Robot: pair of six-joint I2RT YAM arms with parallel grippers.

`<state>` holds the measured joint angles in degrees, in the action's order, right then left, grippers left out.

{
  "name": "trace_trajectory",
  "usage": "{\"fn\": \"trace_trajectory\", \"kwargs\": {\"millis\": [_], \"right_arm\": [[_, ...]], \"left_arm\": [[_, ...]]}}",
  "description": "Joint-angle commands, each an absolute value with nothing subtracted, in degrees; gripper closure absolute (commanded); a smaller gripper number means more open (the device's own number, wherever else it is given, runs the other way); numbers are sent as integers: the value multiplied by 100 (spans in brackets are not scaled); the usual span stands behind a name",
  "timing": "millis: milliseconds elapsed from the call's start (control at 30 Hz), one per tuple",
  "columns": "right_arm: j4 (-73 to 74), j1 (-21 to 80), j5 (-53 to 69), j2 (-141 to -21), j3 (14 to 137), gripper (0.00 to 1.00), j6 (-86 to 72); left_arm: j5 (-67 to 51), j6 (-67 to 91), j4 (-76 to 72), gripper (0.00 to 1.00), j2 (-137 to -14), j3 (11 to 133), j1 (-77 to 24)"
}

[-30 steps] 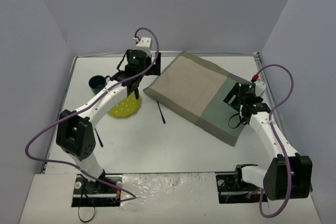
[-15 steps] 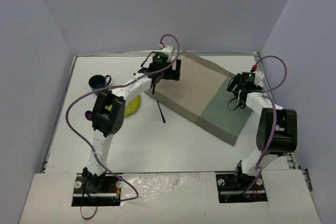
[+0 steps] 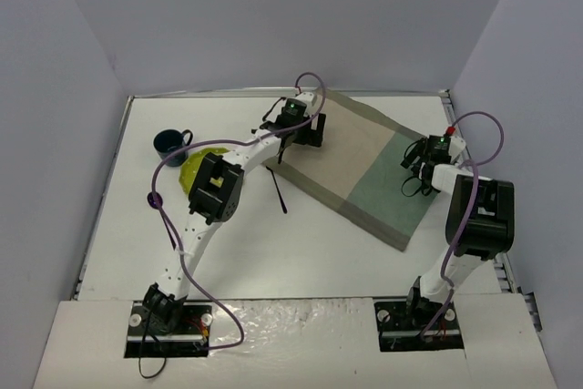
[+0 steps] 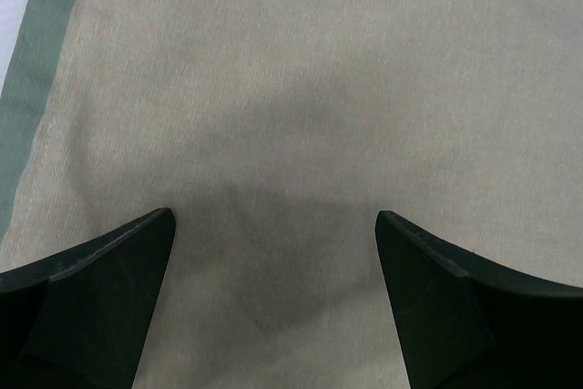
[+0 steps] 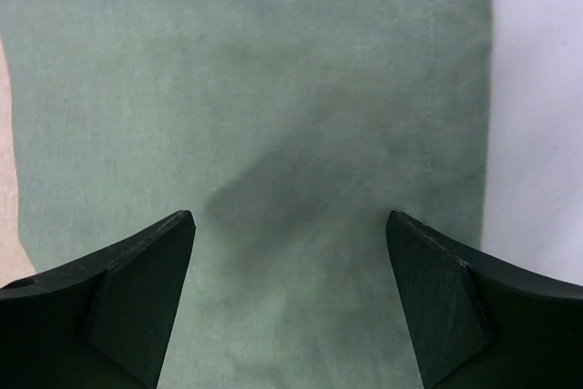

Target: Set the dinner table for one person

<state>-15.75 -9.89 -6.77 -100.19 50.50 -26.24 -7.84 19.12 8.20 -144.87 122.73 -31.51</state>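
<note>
The white dinner table [image 3: 273, 252] carries a beige-and-green cloth placemat [image 3: 355, 175] lying askew at the back right. My left gripper [image 3: 305, 129] is open over the mat's beige left end; the left wrist view shows its fingers [image 4: 109, 289] spread above beige cloth [image 4: 301, 88]. My right gripper [image 3: 421, 163] is open over the mat's green right end; its fingers [image 5: 446, 298] are spread above green cloth [image 5: 273, 107]. A dark blue cup [image 3: 170, 142] and a yellow-green plate [image 3: 194, 168] sit at the back left. A dark thin utensil [image 3: 279, 190] lies beside the mat.
Grey walls close in the table on three sides. The left arm [image 3: 219, 193] crosses above the plate and hides part of it. White tabletop [image 5: 537, 116] shows past the mat's right edge in the right wrist view.
</note>
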Motion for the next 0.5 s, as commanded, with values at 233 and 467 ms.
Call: {"fn": "trace_trajectory", "kwargs": {"millis": [233,467], "right_arm": [[-1442,-1380,-615,-10079,4939,16,-3251],[-1465,-1351,154,-9390,5299,16,-3109]], "left_arm": [[-1090,2238,1088,11,-14950,13122,-2865],[-1326,1880,473,10,-14427,12631,-2883]]}}
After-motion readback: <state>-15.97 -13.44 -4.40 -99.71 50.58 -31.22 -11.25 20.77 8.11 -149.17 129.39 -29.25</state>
